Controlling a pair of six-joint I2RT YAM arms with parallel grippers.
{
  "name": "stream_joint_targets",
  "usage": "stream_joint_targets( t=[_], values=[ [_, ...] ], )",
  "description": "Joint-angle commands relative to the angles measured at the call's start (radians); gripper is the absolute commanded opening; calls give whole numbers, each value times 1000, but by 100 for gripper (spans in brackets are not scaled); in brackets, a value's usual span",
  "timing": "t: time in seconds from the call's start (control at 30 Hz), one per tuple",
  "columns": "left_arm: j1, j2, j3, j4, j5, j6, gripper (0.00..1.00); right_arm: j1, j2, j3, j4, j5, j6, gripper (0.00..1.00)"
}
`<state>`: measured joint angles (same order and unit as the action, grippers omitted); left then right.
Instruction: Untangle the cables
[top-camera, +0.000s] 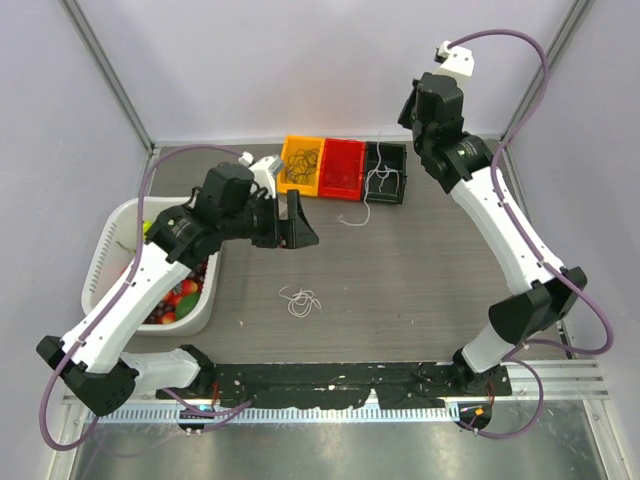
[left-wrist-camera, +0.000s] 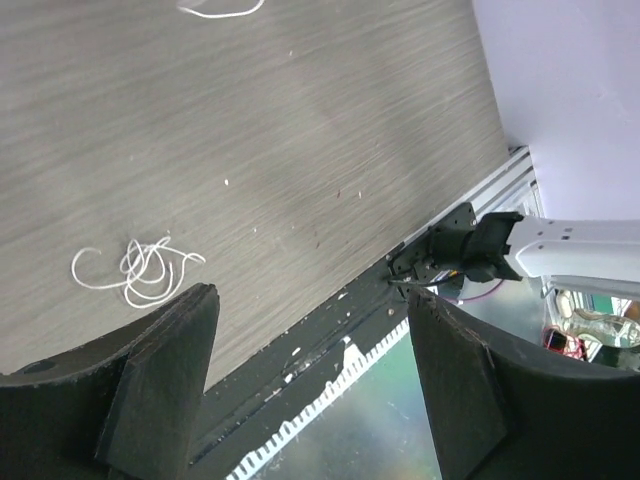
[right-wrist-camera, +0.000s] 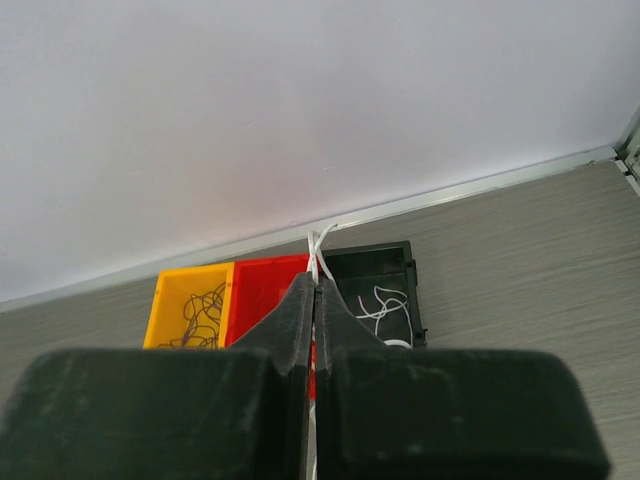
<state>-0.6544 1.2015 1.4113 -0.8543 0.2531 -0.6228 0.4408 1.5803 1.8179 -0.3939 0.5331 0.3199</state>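
- A white basket (top-camera: 100, 250) sits at the left edge of the table (top-camera: 430, 270) with small colourful things inside; the left arm (top-camera: 150, 270) reaches across above it
- The left gripper (top-camera: 292, 228) hangs over the table just right of the basket, jaws wide apart with nothing between them
- A white bundle (top-camera: 300, 301) of loopy cable lies loose on the bare table, nearer the arm bases than the left gripper; the left wrist view shows it just beyond that gripper's left finger, apart from it
- Three bins stand in a touching row at the far edge: an orange bin (top-camera: 300, 165) holding black cables (top-camera: 305, 160), a red bin (top-camera: 342, 168) whose contents I cannot make out, and a black bin (top-camera: 385, 172) holding white cables (right-wrist-camera: 380, 308)
- A stray cable (top-camera: 356, 214), white, trails on the table just in front of the red and black bins
- The right gripper (right-wrist-camera: 316, 285) is raised high at the far right, facing the bins, jaws pressed together on a thin white strand (right-wrist-camera: 320, 245) that pokes out past the tips
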Motion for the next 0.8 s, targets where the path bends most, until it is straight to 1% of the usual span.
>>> stream_joint_targets(
  t=[0.0, 0.27, 0.43, 0.57, 0.77],
  values=[
    [4, -2, 116, -66, -9, 107, 80, -2, 50, 99, 73, 18, -24, 1],
    [4, 46, 195, -133, -26, 201, 81, -11, 155, 181, 89, 36, -54, 1],
    [4, 72, 235, -175, -25, 235, 81, -31, 205, 156, 148, 16, -64, 1],
    [2, 76, 242, -190, -26, 245, 81, -39, 253, 133, 165, 15, -48, 1],
    [4, 75, 244, -201, -31, 253, 81, -39, 277, 18, 190, 16, -30, 1]
  ],
)
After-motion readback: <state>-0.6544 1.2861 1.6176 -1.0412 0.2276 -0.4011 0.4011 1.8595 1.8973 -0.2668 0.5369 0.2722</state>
